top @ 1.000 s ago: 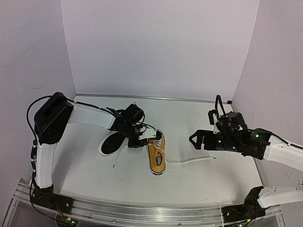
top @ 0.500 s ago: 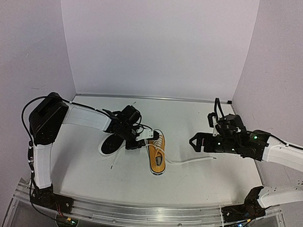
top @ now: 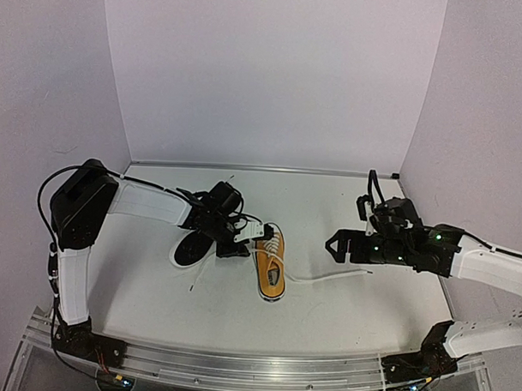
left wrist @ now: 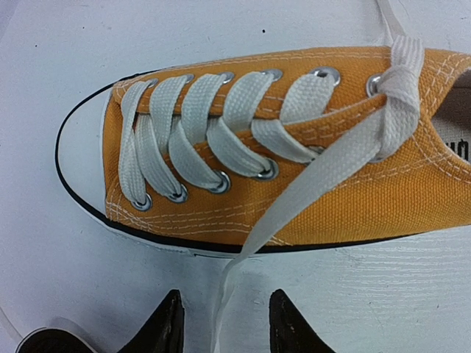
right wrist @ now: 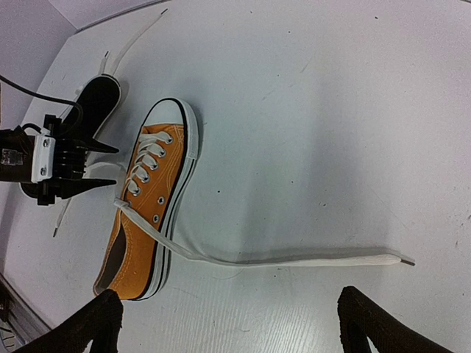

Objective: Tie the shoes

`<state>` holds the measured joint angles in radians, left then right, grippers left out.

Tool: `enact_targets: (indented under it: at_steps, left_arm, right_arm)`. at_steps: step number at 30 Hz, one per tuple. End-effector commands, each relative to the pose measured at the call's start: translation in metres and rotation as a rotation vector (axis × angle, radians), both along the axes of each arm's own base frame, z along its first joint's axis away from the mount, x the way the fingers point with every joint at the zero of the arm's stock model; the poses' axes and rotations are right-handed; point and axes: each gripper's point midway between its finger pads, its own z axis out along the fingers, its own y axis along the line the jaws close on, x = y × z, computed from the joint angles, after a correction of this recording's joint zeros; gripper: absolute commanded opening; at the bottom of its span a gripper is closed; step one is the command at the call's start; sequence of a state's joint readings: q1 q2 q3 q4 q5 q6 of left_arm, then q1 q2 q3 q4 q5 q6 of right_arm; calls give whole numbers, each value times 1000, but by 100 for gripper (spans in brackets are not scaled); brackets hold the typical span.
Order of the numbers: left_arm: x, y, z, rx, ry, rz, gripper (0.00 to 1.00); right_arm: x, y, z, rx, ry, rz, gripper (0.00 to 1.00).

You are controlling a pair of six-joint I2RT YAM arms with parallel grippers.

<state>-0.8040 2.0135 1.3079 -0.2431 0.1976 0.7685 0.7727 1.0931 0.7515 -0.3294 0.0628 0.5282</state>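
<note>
Your left gripper [left wrist: 223,325] stands part-open beside the orange shoe [left wrist: 346,198]; its lace [left wrist: 324,173] passes between the jaws. Your right gripper [right wrist: 228,323] gapes wide; empty.

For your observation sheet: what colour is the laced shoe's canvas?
Orange; the shoe shows best in the left wrist view.

A white table [top: 351,310] is enclosed on three sides by plain pale lilac panels: a back wall [top: 274,76], a left wall [top: 42,85] and a right wall [top: 491,109]. A metal rail [top: 255,365] is fixed along the near edge. Everything is lit evenly and softly.
</note>
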Motion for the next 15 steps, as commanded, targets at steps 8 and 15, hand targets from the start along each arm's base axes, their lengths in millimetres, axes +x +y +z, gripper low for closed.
enact_targets:
  at_steps: [8,15]
  left_arm:
    - [14,-15,5,-23,-21,-23,19]
    - [9,-17,27,-79,-22,-1,0]
  right_arm:
    - [4,-1,-2,2,-5,-20,98]
    - [3,-3,-16,-13,30,-34,98]
